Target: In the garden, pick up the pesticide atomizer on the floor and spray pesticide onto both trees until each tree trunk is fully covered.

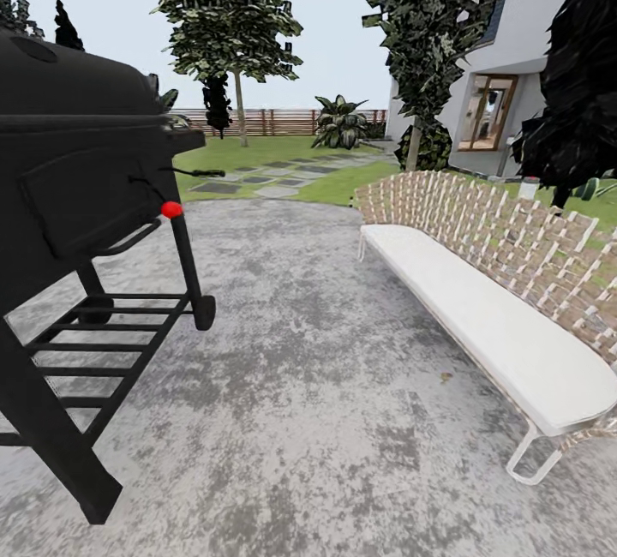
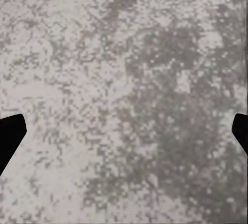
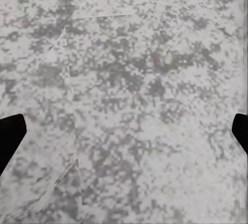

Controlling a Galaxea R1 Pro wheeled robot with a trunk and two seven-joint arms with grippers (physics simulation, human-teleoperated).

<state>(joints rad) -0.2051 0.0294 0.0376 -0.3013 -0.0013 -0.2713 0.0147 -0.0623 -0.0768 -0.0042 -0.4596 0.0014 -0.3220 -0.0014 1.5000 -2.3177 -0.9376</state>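
garden [image 1: 257, 150] lawn sits far ahead in the head view, past the patio, closed off by a brown slat fence [image 1: 274, 121]. stepping stones [image 1: 257, 178] run across the grass toward it. a thin-trunked leafy tree [image 1: 233, 21] stands on the lawn near the fence, a broad-leaf shrub [image 1: 340, 124] to its right. darker trees [image 1: 428, 17] stand closer on the right, in front of a pale house with a wood-framed door [image 1: 487, 111].

near ground is grey mottled stone patio [image 1: 300, 386]. black barbecue grill [image 1: 77, 163] at left, red knob [image 1: 171, 209] on its side, slatted lower shelf and a small wheel [image 1: 204, 312]. woven-back bench [image 1: 497, 317] with white cushion runs along the right, standing on the patio.

left gripper [image 2: 124, 131]: dark fingertips at opposite edges of the left wrist view, spread wide, nothing between, patio stone below. right gripper [image 3: 124, 131]: same, spread wide, empty, over stone with faint slab seams.
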